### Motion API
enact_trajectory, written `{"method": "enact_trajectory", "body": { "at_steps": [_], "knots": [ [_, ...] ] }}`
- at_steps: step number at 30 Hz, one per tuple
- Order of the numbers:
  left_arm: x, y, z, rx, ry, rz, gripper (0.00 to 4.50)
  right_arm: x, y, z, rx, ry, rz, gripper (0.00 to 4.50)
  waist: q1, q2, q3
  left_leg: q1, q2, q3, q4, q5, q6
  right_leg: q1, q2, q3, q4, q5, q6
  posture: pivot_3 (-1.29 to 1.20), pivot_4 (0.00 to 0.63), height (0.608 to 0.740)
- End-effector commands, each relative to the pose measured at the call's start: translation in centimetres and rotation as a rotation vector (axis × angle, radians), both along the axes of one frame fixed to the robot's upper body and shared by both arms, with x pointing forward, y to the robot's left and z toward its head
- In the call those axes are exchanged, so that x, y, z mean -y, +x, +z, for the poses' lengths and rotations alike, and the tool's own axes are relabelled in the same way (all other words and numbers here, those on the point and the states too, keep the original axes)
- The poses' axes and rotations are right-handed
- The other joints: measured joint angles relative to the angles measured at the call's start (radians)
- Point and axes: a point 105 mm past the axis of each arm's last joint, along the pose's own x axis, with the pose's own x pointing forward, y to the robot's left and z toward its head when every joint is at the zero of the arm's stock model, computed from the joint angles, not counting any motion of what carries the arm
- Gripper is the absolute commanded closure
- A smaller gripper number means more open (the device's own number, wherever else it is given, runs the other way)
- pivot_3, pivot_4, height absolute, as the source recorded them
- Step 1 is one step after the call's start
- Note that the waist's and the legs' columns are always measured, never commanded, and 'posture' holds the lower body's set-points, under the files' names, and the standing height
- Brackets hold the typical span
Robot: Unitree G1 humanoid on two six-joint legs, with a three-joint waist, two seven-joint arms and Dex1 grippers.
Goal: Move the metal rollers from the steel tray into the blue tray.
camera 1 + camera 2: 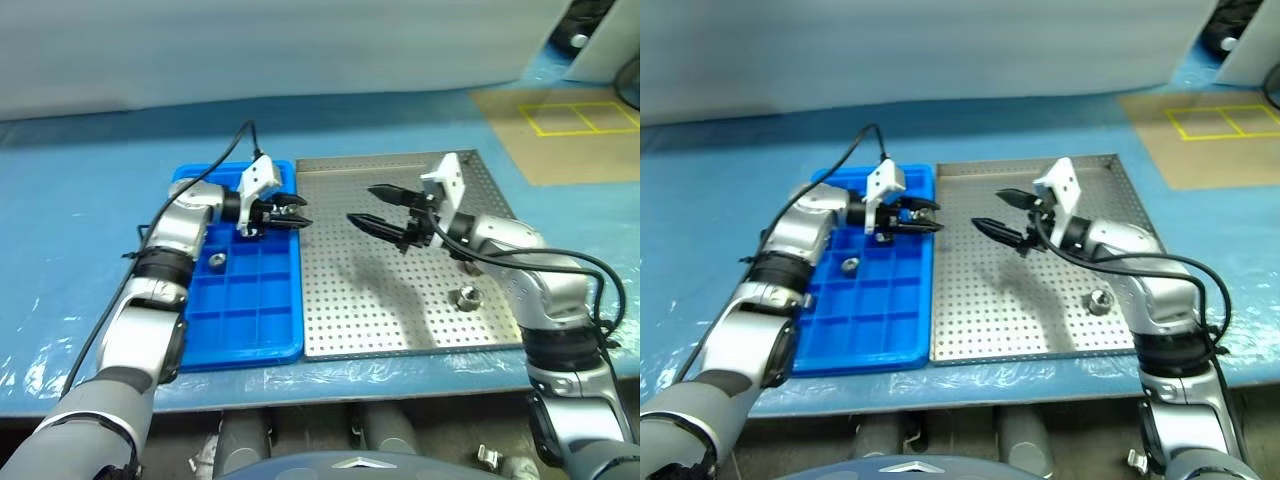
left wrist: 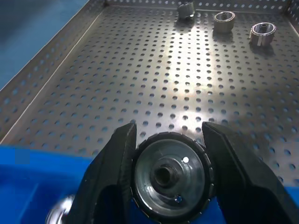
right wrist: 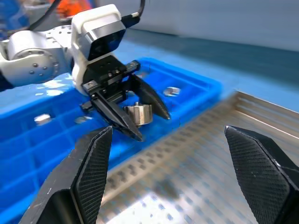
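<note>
From the head, the left gripper (image 1: pixel 290 214) carries a metal roller (image 3: pixel 138 114) over the blue tray (image 1: pixel 283 343), where several rollers (image 1: pixel 216 260) already lie; its wrist shows three rollers (image 2: pixel 224 21) left far across the steel tray (image 2: pixel 56 65); the right gripper (image 3: pixel 182 154) gapes empty.

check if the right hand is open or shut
Open: the right hand has its fingers spread wide over the steel tray, nothing between them.

A blue plastic sheet (image 1: pixel 80 200) covers the desk; at two o'clock lies a brown cardboard panel (image 1: pixel 570 140) marked with yellow rectangles (image 1: pixel 580 117); a pale wall (image 1: pixel 280 50) stands at twelve.
</note>
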Motion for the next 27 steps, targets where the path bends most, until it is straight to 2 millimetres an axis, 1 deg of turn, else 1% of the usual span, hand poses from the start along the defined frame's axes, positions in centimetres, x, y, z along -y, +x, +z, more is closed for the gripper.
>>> {"method": "enact_trajectory", "body": {
  "at_steps": [1, 3, 5, 6, 9, 11, 15, 17, 19, 23, 27],
  "knots": [
    [-1.2, -1.0, 4.2, 0.099, -0.088, 0.059, 2.60, -3.0, 0.1, 0.6, 0.044, 0.001, 0.147, 0.55, 0.037, 0.000, 0.000, 0.000, 0.001, 0.000, 0.000, 0.001, -0.002, 0.000, 0.001, 0.000, 0.001, 0.000, 0.000, 0.04, 0.150, 0.740],
    [-1.7, -1.7, 4.9, 0.106, -0.103, 0.085, 2.60, -3.9, 0.3, 0.5, 0.043, 0.001, 0.188, 0.55, 0.072, 0.000, 0.000, 0.000, 0.002, 0.000, -0.001, 0.003, -0.005, -0.001, 0.001, -0.002, 0.003, -0.001, -0.001, 0.09, 0.150, 0.740],
    [-2.4, -2.7, 5.0, 0.097, -0.103, 0.101, 2.60, -4.8, 0.5, 0.1, 0.047, -0.008, 0.226, 0.55, 0.098, 0.000, 0.000, 0.000, 0.003, 0.000, -0.002, 0.004, -0.007, -0.001, 0.001, -0.003, 0.004, -0.001, -0.002, 0.14, 0.150, 0.740],
    [-2.9, -3.3, 4.7, 0.091, -0.093, 0.113, 2.60, -5.3, 0.5, 0.1, 0.042, -0.005, 0.255, 0.55, 0.109, 0.000, 0.000, 0.000, 0.003, 0.000, -0.002, 0.004, -0.007, -0.001, 0.001, -0.003, 0.004, -0.001, -0.002, 0.15, 0.150, 0.740],
    [-4.3, -5.4, 2.9, 0.053, -0.043, 0.147, 2.60, -6.6, 0.3, -0.3, 0.033, -0.005, 0.328, 0.55, 0.118, 0.000, 0.000, 0.001, 0.003, 0.000, -0.002, 0.003, -0.010, -0.002, 0.001, -0.003, 0.005, -0.001, -0.002, 0.23, 0.150, 0.740],
    [-4.5, -6.7, 2.3, 0.020, -0.034, 0.148, 2.60, -7.0, 0.3, -0.6, 0.032, -0.012, 0.352, 0.55, 0.121, 0.000, 0.000, 0.000, 0.003, 0.000, -0.004, 0.003, -0.013, -0.003, 0.001, -0.003, 0.005, -0.002, -0.002, 0.25, 0.150, 0.740],
    [-5.0, -9.5, 0.2, -0.064, 0.024, 0.142, 2.60, -7.6, 0.2, -1.2, 0.023, -0.029, 0.397, 0.55, 0.141, -0.001, 0.001, -0.002, 0.007, -0.002, -0.005, 0.007, -0.019, -0.008, 0.005, -0.003, 0.008, -0.002, -0.002, 0.29, 0.150, 0.740],
    [-5.4, -10.1, -0.2, -0.080, 0.035, 0.157, 2.60, -7.7, 0.1, -1.4, 0.018, -0.031, 0.411, 0.55, 0.146, -0.001, 0.001, -0.002, 0.008, -0.002, -0.006, 0.008, -0.022, -0.010, 0.006, -0.003, 0.011, -0.002, -0.004, 0.30, 0.150, 0.740],
    [-6.0, -10.2, -0.3, -0.091, 0.037, 0.190, 2.60, -7.8, 0.1, -1.6, 0.013, -0.033, 0.419, 0.55, 0.153, -0.001, 0.001, -0.001, 0.010, -0.002, -0.009, 0.010, -0.025, -0.010, 0.008, -0.003, 0.011, -0.003, -0.005, 0.31, 0.150, 0.740],
    [-7.6, -10.8, -0.9, -0.124, 0.050, 0.238, 2.60, -8.0, 0.0, -1.9, 0.007, -0.038, 0.431, 0.55, 0.161, -0.001, 0.001, 0.002, 0.011, -0.002, -0.011, 0.013, -0.029, -0.011, 0.009, -0.002, 0.014, -0.003, -0.005, 0.31, 0.150, 0.740],
    [-8.5, -12.1, -2.1, -0.175, 0.082, 0.241, 2.60, -8.0, -0.2, -2.0, 0.000, -0.035, 0.434, 0.55, 0.166, -0.002, 0.001, 0.004, 0.010, -0.002, -0.017, 0.015, -0.033, -0.011, 0.010, -0.001, 0.013, -0.004, -0.006, 0.31, 0.150, 0.740]
  ]
}}
